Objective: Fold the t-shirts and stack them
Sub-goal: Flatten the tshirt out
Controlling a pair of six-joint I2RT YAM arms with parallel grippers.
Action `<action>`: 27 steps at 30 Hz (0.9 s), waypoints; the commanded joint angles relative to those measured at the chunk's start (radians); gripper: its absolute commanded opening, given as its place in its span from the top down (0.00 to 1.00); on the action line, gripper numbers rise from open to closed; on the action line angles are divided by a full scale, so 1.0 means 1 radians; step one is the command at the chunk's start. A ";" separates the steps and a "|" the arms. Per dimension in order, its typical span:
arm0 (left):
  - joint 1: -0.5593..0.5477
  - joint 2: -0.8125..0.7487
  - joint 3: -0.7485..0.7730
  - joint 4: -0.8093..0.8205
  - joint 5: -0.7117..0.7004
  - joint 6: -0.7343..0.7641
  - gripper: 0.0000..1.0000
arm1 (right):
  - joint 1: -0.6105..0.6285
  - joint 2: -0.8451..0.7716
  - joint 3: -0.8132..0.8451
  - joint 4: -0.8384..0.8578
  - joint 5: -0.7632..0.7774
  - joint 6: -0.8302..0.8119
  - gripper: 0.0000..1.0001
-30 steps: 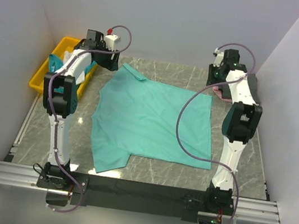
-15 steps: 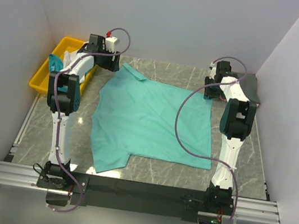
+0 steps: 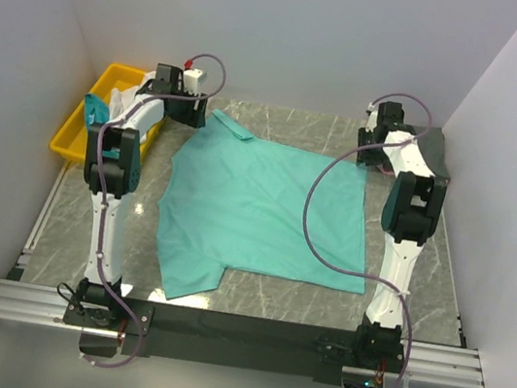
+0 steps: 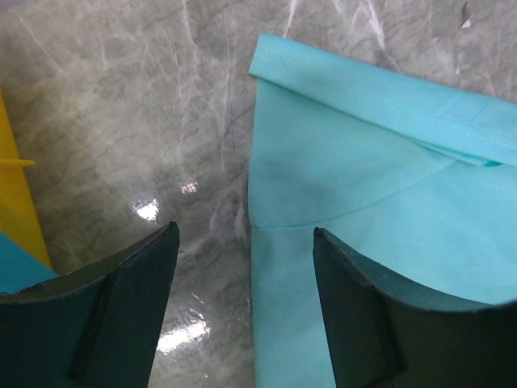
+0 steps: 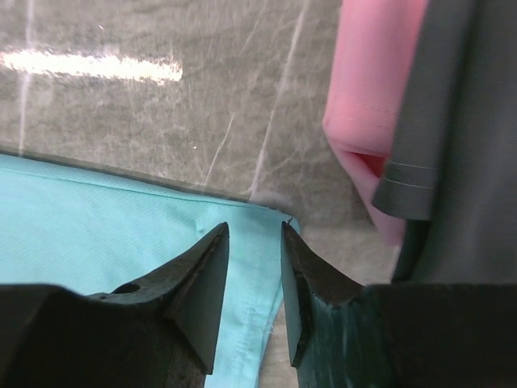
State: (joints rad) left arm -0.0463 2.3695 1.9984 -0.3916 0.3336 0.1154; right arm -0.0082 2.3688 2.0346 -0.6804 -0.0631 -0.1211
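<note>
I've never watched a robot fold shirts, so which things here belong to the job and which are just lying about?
Part of the job: sea-green shirt spread flat; pink shirt; dark grey shirt overlapping it; teal cloth in the yellow bin.
Just lying about: that yellow bin; marble table.

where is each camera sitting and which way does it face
Top external: above and behind the bases, looking down at the sea-green t-shirt; left arm and right arm show.
Left wrist: points down at its collar end and the yellow bin; open jaws show.
Right wrist: points down at its corner, the pink t-shirt and dark grey t-shirt; jaws slightly apart.
Shared: all three see the sea-green t-shirt.
</note>
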 commanded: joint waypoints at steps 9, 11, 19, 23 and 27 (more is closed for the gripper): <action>-0.001 -0.105 -0.078 0.042 0.102 0.012 0.29 | -0.022 -0.068 0.041 -0.024 -0.027 -0.022 0.71; -0.001 -0.165 -0.144 0.037 0.142 0.020 0.28 | -0.022 -0.063 0.042 -0.036 -0.021 -0.015 0.71; -0.006 -0.328 -0.337 -0.038 0.209 0.099 0.28 | -0.033 -0.026 0.041 -0.019 -0.012 -0.002 0.70; -0.006 -0.389 -0.424 -0.119 0.277 0.165 0.33 | -0.033 0.015 0.093 -0.054 -0.017 0.003 0.70; -0.036 -0.481 -0.542 -0.277 0.421 0.387 0.31 | -0.032 0.041 0.101 -0.061 -0.029 0.001 0.69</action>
State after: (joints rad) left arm -0.0502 1.9743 1.5356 -0.5167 0.6117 0.3172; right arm -0.0353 2.3836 2.0892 -0.7261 -0.0780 -0.1265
